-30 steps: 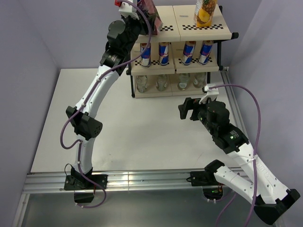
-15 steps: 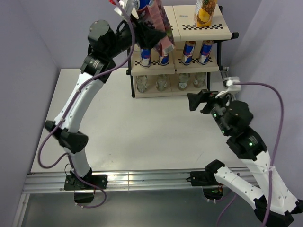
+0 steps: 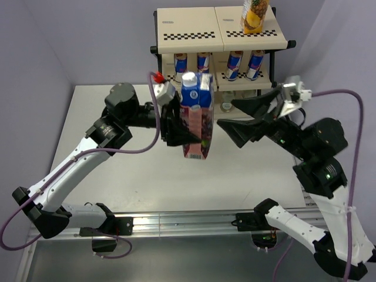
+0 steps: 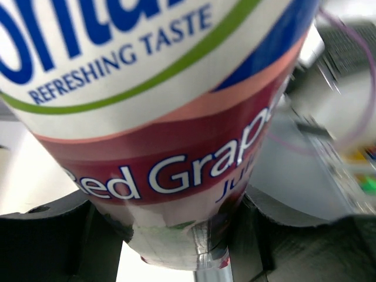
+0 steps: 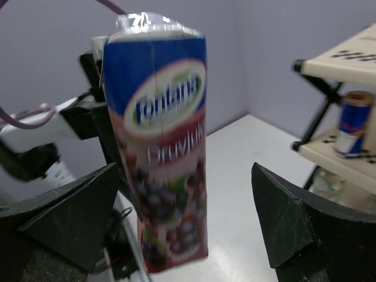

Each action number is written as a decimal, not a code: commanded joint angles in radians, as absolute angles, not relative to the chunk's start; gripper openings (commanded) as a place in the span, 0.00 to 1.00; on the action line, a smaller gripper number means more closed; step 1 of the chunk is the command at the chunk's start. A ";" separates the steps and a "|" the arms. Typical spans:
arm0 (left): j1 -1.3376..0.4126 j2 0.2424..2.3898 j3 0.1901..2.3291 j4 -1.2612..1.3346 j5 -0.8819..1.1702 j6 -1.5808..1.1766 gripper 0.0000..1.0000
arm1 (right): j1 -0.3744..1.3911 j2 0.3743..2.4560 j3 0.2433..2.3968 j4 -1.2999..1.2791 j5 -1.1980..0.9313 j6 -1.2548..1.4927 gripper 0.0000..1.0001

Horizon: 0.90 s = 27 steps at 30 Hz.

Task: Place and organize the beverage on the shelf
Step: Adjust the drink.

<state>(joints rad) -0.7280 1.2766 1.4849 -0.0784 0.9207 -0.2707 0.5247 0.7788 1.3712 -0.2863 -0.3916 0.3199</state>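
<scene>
The purple juice carton [image 3: 197, 120] hangs nearly upright in mid-air over the table, in front of the shelf [image 3: 194, 30]. My left gripper [image 3: 183, 130] is shut on its lower part, and the label [image 4: 164, 117] fills the left wrist view between the dark fingers [image 4: 47, 235]. My right gripper [image 3: 226, 114] faces the carton [image 5: 164, 164] from the right, jaws wide open, a little short of touching it. A yellow carton [image 3: 254, 14] stands on the top board. Several blue-and-silver cans [image 3: 234, 62] line the middle tier. A clear bottle [image 3: 226, 107] shows on the bottom tier; my arms hide the rest of that tier.
The white table [image 3: 135, 170] stretches left of and in front of the shelf. Purple walls close in on both sides. The left half of the shelf's top board is bare. A metal rail [image 3: 176, 222] runs along the near edge by the arm bases.
My left arm has swung the purple carton from the shelf's top left down and forward over the table. My right arm has risen and turned its open jaws toward it.
</scene>
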 commanded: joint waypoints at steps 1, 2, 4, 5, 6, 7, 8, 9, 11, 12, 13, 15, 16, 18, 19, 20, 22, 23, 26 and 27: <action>-0.747 1.169 1.470 0.135 1.047 -0.178 0.00 | 0.520 0.841 1.373 -0.143 -0.682 0.367 1.00; -0.752 1.157 1.457 0.138 1.072 -0.181 0.00 | 0.520 0.851 1.371 -0.097 -0.699 0.380 1.00; -0.767 1.155 1.451 0.103 1.083 -0.173 0.00 | 0.522 0.867 1.377 -0.052 -0.783 0.414 1.00; -0.775 1.160 1.451 0.085 1.078 -0.166 0.00 | 0.523 0.885 1.378 -0.007 -0.808 0.460 1.00; -0.790 1.163 1.451 0.078 1.078 -0.160 0.01 | 0.522 0.894 1.370 0.033 -0.828 0.484 1.00; -0.795 1.169 1.450 0.071 1.086 -0.158 0.00 | 0.522 0.900 1.367 0.057 -0.842 0.503 1.00; -0.801 1.172 1.448 0.072 1.086 -0.160 0.00 | 0.523 0.917 1.367 0.076 -0.871 0.520 1.00; -0.808 1.173 1.450 0.071 1.086 -0.163 0.00 | 0.526 0.926 1.377 0.069 -0.870 0.522 1.00; -0.815 1.186 1.459 0.060 1.097 -0.155 0.00 | 0.529 0.948 1.382 0.064 -0.877 0.512 1.00; -0.822 1.190 1.462 0.060 1.103 -0.152 0.00 | 0.535 0.954 1.384 0.060 -0.876 0.511 1.00; -0.825 1.195 1.469 0.055 1.106 -0.150 0.00 | 0.538 0.962 1.382 0.055 -0.876 0.503 1.00; -0.828 1.201 1.482 0.028 1.115 -0.135 0.00 | 0.543 0.969 1.381 0.054 -0.882 0.494 0.97; -0.830 1.209 1.495 0.014 1.118 -0.127 0.00 | 0.546 0.980 1.381 0.052 -0.868 0.483 0.97; -0.831 1.212 1.500 0.003 1.120 -0.118 0.00 | 0.551 0.999 1.413 -0.023 -0.806 0.448 0.96; -0.831 1.209 1.499 0.003 1.120 -0.118 0.00 | 0.552 1.014 1.425 -0.059 -0.776 0.399 0.96; -0.831 1.203 1.496 0.006 1.117 -0.124 0.00 | 0.554 1.017 1.436 -0.119 -0.735 0.382 1.00; -0.831 1.189 1.479 0.020 1.120 -0.124 0.00 | 0.555 1.016 1.430 -0.144 -0.672 0.351 1.00; -0.831 1.184 1.473 0.026 1.115 -0.124 0.00 | 0.554 1.012 1.416 -0.146 -0.658 0.351 1.00; -0.831 1.178 1.477 0.003 1.095 -0.107 0.00 | 0.557 1.019 1.404 -0.143 -0.683 0.351 1.00; -0.831 1.181 1.486 -0.026 1.095 -0.103 0.00 | 0.558 1.025 1.411 -0.161 -0.687 0.345 1.00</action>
<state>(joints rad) -0.8066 1.2537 1.3914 -0.2359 1.0317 -0.1425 0.5537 0.9936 1.4078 -0.1059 -0.7422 0.3946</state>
